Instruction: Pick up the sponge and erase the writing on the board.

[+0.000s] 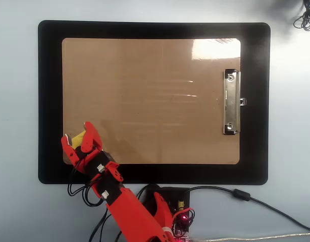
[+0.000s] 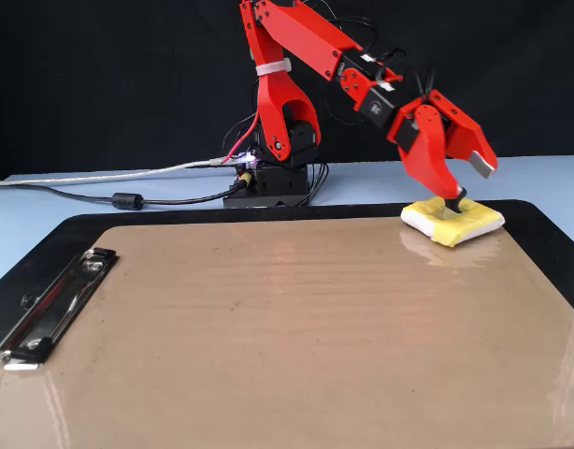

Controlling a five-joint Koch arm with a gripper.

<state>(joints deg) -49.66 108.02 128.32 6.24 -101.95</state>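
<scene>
Nearest the fixed camera lies the board, its tan face glossy and, as far as either view shows, free of any dark marks; I cannot find the writing on it. Its metal clip sits at the left short edge in that view, well apart from the arm. Under the board is a black mat, and under that the pale bench.

Farther back, at the board's far right corner in the fixed view, the corner farthest from the clip, rests the sponge, yellow with a white underside, overhanging the board's edge a little. The fingers stand directly above it, slanting down and away from the arm's base, and the lower tip meets the small black knob in the sponge's top. One finger angles out to the right, so they look partly spread around the knob; whether they are pinching it I cannot tell. From above, the fingers cover most of the sponge, showing only a yellow sliver.

So the sponge lies straight beneath the fingers, and any wiping stroke would run from this corner along the board's long axis toward the clip.

Beyond the board stands the arm's base with its cables.
</scene>
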